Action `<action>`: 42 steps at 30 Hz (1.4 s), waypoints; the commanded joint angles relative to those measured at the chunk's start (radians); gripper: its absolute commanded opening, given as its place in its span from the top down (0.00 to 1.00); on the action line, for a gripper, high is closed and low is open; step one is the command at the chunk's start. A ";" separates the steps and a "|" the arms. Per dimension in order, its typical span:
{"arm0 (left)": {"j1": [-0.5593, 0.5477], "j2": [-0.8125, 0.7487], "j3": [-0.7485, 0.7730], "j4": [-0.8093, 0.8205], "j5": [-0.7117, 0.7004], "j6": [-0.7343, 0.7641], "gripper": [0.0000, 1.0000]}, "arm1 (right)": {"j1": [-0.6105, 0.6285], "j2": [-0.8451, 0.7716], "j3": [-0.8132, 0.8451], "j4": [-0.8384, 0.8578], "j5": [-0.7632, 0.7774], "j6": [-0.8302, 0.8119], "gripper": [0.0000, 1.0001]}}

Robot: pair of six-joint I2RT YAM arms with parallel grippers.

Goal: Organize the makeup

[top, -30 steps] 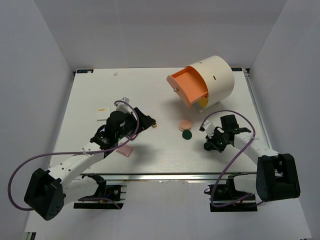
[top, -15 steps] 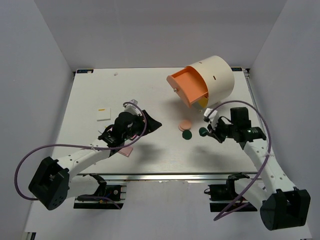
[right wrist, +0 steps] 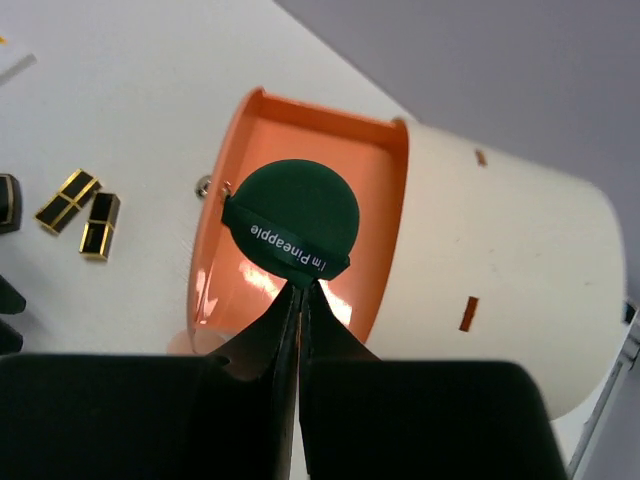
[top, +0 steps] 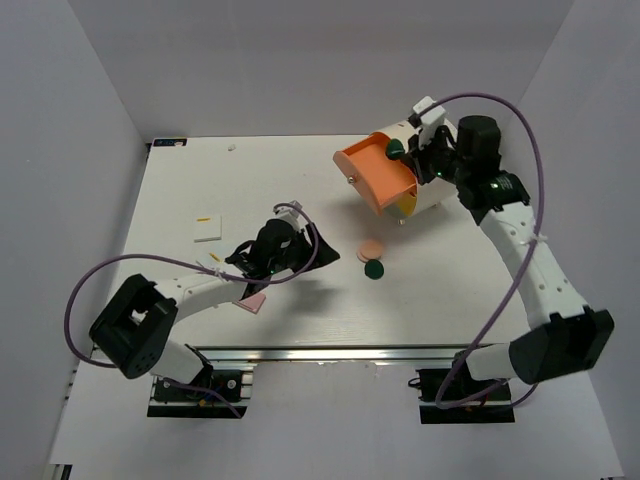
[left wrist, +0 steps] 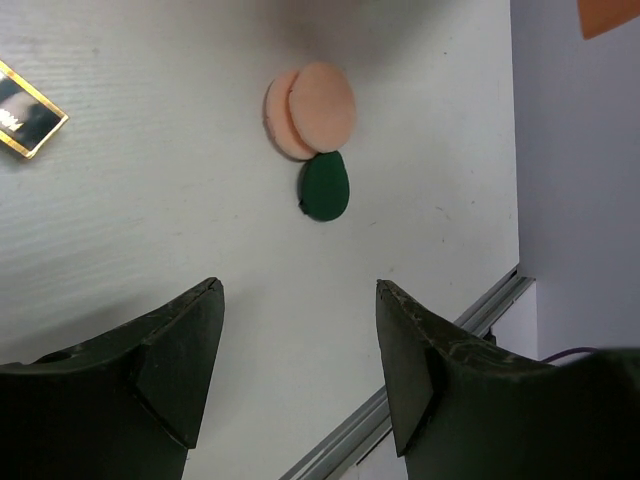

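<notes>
My right gripper (top: 402, 153) (right wrist: 301, 286) is shut on the edge of a dark green disc (right wrist: 298, 213) and holds it above the open orange drawer (right wrist: 355, 150) of the cream cylinder (top: 440, 150). My left gripper (top: 312, 246) (left wrist: 298, 290) is open and empty, low over the table, left of the peach disc (top: 371, 248) (left wrist: 322, 105) and the second dark green disc (top: 374, 269) (left wrist: 324, 187). The flat pink square (top: 252, 301) lies under my left arm. Two black-and-gold lipstick tubes (right wrist: 67, 200) (right wrist: 100, 225) lie side by side. One tube end shows in the left wrist view (left wrist: 25, 105).
A white card (top: 207, 228) lies at the left of the table. A dark item, probably the compact (right wrist: 5, 203), sits at the left edge of the right wrist view. The metal rail of the table's near edge (left wrist: 400, 420) runs just beyond my left fingers.
My right gripper has lifted the green disc from the table up and back over the orange drawer. My left gripper has moved right toward the peach disc.
</notes>
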 commanded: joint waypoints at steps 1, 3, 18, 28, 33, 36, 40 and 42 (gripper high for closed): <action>-0.018 0.055 0.086 0.047 0.011 0.037 0.29 | 0.030 0.093 0.048 0.031 0.149 0.046 1.00; -0.034 0.116 0.134 0.054 -0.003 0.042 0.29 | 0.032 0.131 0.060 0.034 0.157 0.034 1.00; -0.101 0.527 0.523 -0.080 -0.110 0.040 0.44 | 0.015 0.083 0.054 -0.001 0.100 0.055 0.40; -0.107 0.641 0.651 -0.170 -0.143 0.050 0.48 | -0.049 -0.103 -0.136 -0.021 0.069 0.086 0.40; -0.112 0.684 0.675 -0.173 -0.126 0.057 0.63 | -0.072 -0.135 -0.187 -0.029 0.057 0.098 0.40; -0.120 0.693 0.683 -0.172 -0.089 0.059 0.70 | -0.079 -0.158 -0.208 -0.029 0.048 0.105 0.40; -0.120 0.669 0.668 -0.158 -0.081 0.059 0.85 | -0.088 -0.180 -0.233 -0.035 0.039 0.106 0.41; -0.120 0.612 0.634 -0.134 -0.090 0.056 0.89 | -0.088 -0.197 -0.245 -0.041 0.033 0.103 0.41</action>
